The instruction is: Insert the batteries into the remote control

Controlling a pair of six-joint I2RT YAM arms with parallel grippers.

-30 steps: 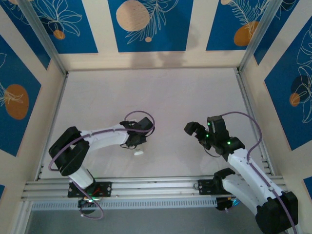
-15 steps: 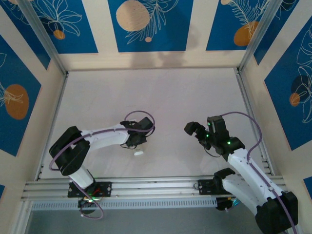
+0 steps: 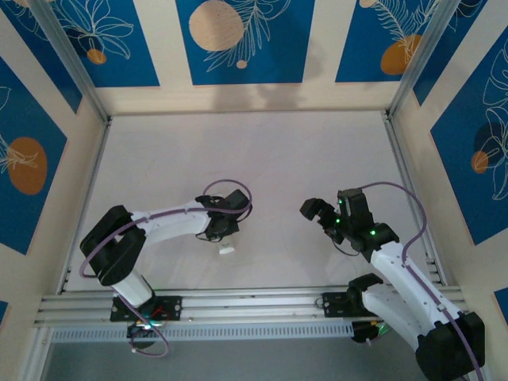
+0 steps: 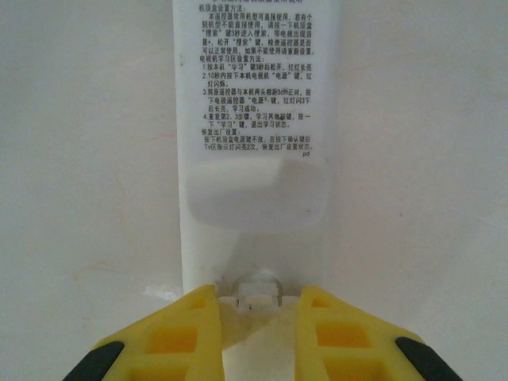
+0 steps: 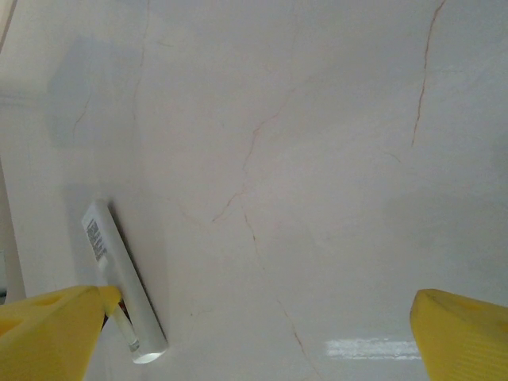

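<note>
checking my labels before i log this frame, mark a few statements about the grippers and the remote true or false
1. The right gripper stands wide open with nothing between its fingers. True.
2. The left wrist view shows the button face of the remote control. False: it shows the plain white back with printed text.
3. The left gripper is closed on one end of the remote control. True.
4. In the top view the two grippers touch each other. False: they are apart, with a stretch of table between them.
</note>
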